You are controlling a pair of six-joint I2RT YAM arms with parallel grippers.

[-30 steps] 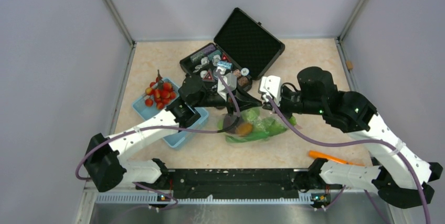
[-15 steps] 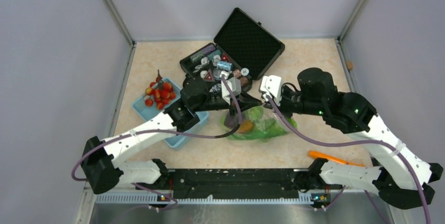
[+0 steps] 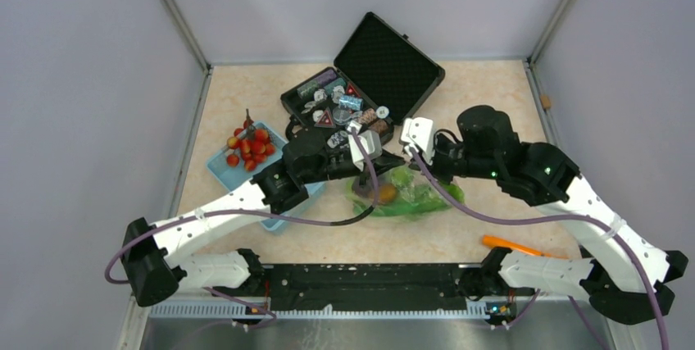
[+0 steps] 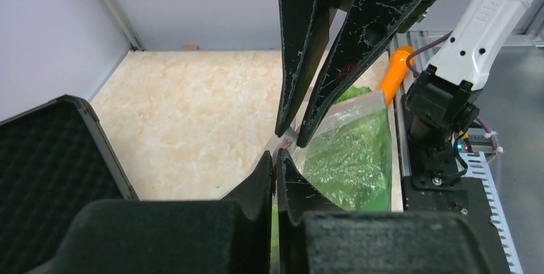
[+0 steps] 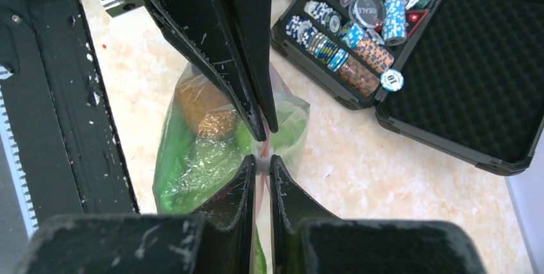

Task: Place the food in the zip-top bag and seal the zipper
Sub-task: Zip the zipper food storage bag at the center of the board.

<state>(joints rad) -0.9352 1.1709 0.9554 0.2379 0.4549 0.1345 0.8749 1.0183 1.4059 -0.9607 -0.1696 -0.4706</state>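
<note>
Pink zipper (image 5: 262, 162) between right fingers (image 5: 234, 198), and between left fingers (image 5: 224, 56) just beside.

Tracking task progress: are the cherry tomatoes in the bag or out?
Out. The cherry tomatoes sit in the light blue basket, apart from the zip-top bag, to its left in the top view.

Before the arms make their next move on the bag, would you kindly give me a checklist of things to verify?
1. Right tool shut on the zipper: ok.
2. Left tool shut on the zipper: ok.
3. All food bagged: not ok; cherry tomatoes lie in the blue basket.
4. Orange inside the zip-top bag: ok.
5. Zipper sealed along its full width: cannot tell.
</note>
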